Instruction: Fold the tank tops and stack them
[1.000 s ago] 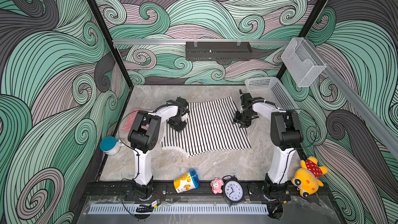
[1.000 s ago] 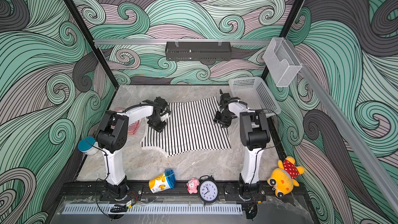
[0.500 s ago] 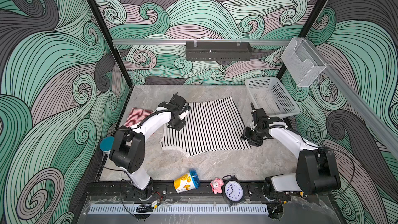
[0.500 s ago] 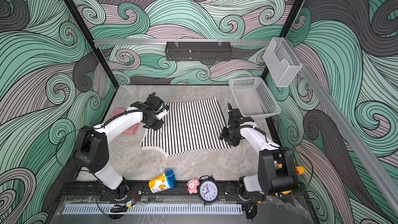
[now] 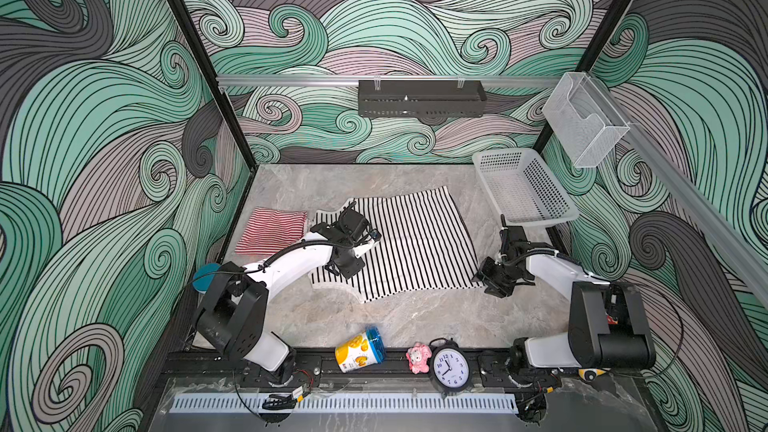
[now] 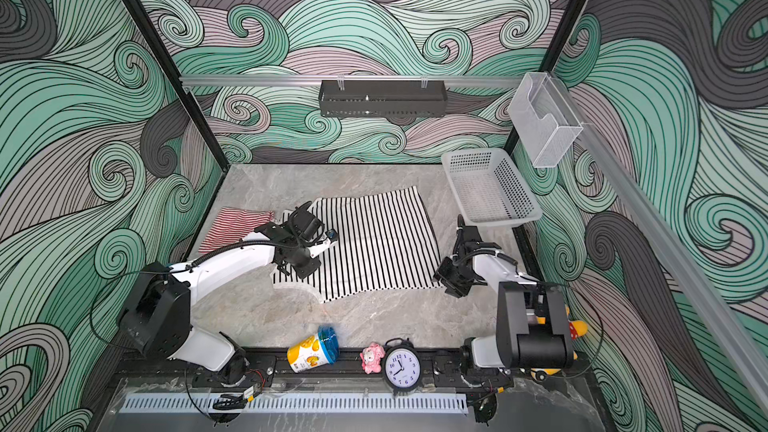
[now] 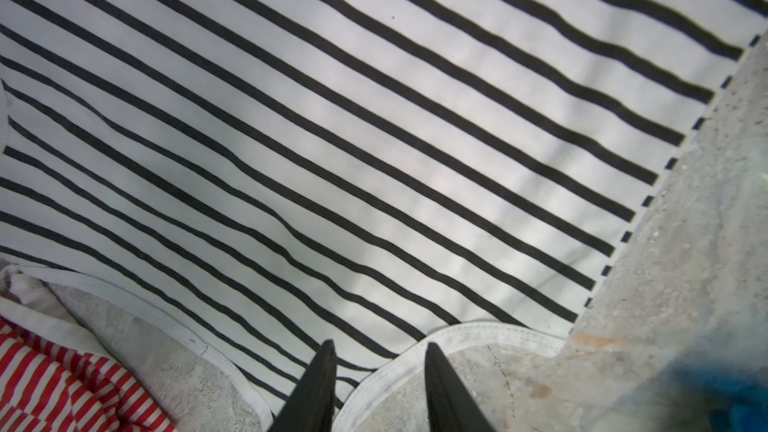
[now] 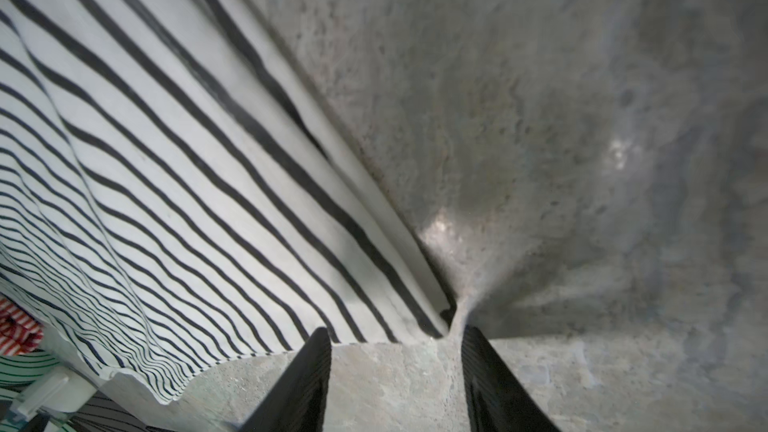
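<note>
- Behind right arm's base, plush toy (image 6: 577,328) is showing only partly; blue round thing (image 5: 205,279) is peeking from behind left arm.
- Left gripper (image 7: 379,353) is standing half spread, pinching nothing; strap of black-and-white tank top (image 5: 415,243) is lying between its fingers.
- Right gripper (image 8: 395,338) is gaping too, empty, just beside hem corner.
- That top is lying flat in middle of table (image 5: 374,184); red-and-white tank top (image 5: 272,228) is sitting folded just beside it.
- Both arms are reaching fwd, low over table.
</note>
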